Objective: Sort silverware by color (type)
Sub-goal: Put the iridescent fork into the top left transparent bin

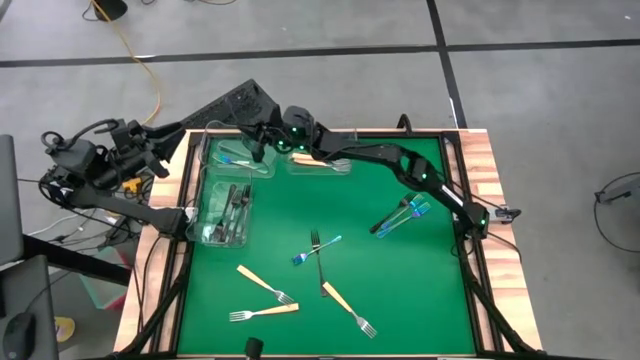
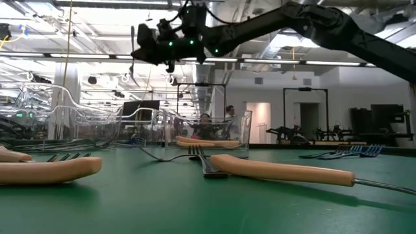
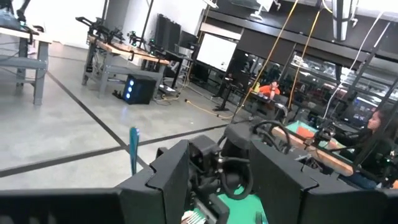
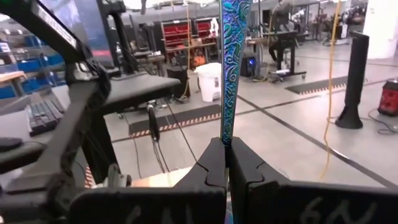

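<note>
My right gripper (image 1: 256,143) reaches level across the table to its far left corner and hangs above the clear bins, shut on a blue-iridescent fork (image 4: 233,62). Loose on the green mat lie three tan-handled forks (image 1: 266,284), a dark fork (image 1: 319,262) crossed with a blue one (image 1: 315,248), and a small heap of blue forks (image 1: 404,213) near the right edge. One bin (image 1: 226,215) holds dark forks, another (image 1: 236,157) blue forks, and a third (image 1: 320,163) two tan forks. My left arm (image 1: 110,160) waits beyond the table's left edge. My right gripper pinches the blue fork's flat patterned shaft (image 4: 227,134) between its two fingers (image 4: 211,165). The fork stands up out of the fingertips, crosswise to the level fingers, and is lifted clear of the table and bins. Which end of the fork is held does not show.
The wooden table frame (image 1: 480,160) borders the mat. In the low view a tan handle (image 2: 286,170) and another (image 2: 49,169) lie close to the near edge. The mat's middle, between the bins and the loose forks, is bare. A person (image 3: 373,134) sits in the room beyond.
</note>
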